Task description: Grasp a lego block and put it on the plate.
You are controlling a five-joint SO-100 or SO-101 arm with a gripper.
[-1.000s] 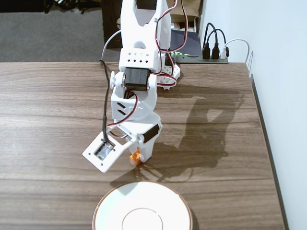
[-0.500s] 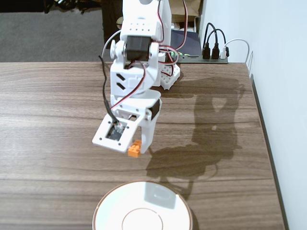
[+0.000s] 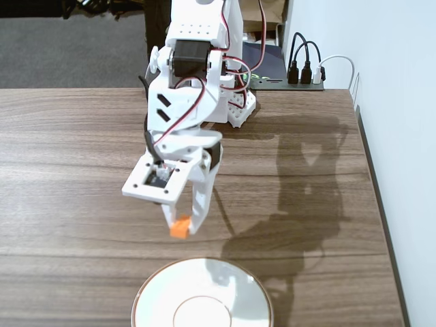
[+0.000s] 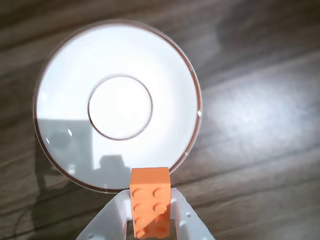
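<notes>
My white gripper (image 3: 180, 227) (image 4: 150, 200) is shut on the orange lego block (image 3: 180, 227) (image 4: 149, 200), holding it in the air above the wooden table. The block's two rows of studs face the wrist camera. The round white plate (image 3: 157, 293) (image 4: 65, 70) with its thin dark rim lies on the table at the bottom of the fixed view, just in front of the gripper. In the wrist view the block's far end overlaps the plate's near rim.
The arm's white base (image 3: 235, 112) stands at the table's far edge. A power strip with black plugs (image 3: 303, 75) sits behind the table at the back right. The table's right edge (image 3: 381, 218) runs along a white wall.
The gripper has lifted off the table with the lego block in it and moved slightly left and toward the plate. The block no longer rests on the wood.
</notes>
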